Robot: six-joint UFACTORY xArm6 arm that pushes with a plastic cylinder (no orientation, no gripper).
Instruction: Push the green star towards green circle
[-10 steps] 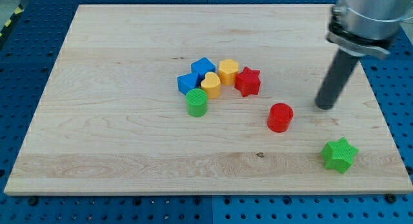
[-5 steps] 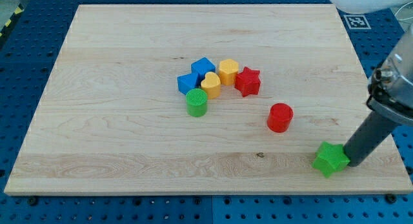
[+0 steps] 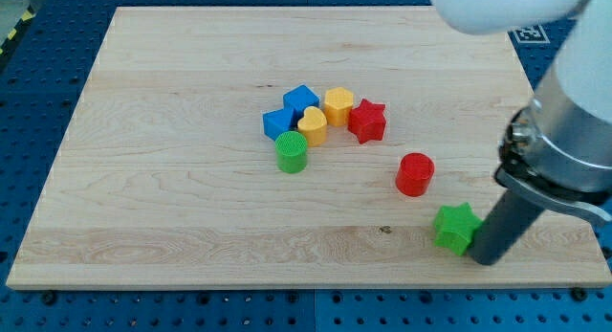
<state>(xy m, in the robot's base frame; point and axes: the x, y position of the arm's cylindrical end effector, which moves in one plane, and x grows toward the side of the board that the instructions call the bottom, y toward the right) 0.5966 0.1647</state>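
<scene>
The green star (image 3: 455, 227) lies near the board's bottom right, just below and right of the red circle (image 3: 415, 174). My tip (image 3: 488, 259) touches the star's right side, pressing from the view's right. The green circle (image 3: 292, 152) stands left of centre, at the lower edge of a cluster of blocks. The red circle sits roughly between the star and the green circle.
The cluster above the green circle holds two blue blocks (image 3: 300, 100) (image 3: 278, 121), a yellow heart (image 3: 312, 126), a yellow hexagon block (image 3: 338, 106) and a red star (image 3: 366, 120). The wooden board's (image 3: 191, 227) bottom edge runs close under my tip.
My tip came down from the upper right to the star's right side and pushed it left along the board. The star has slid leftwards, now near the red circle. Other blocks have not moved.
</scene>
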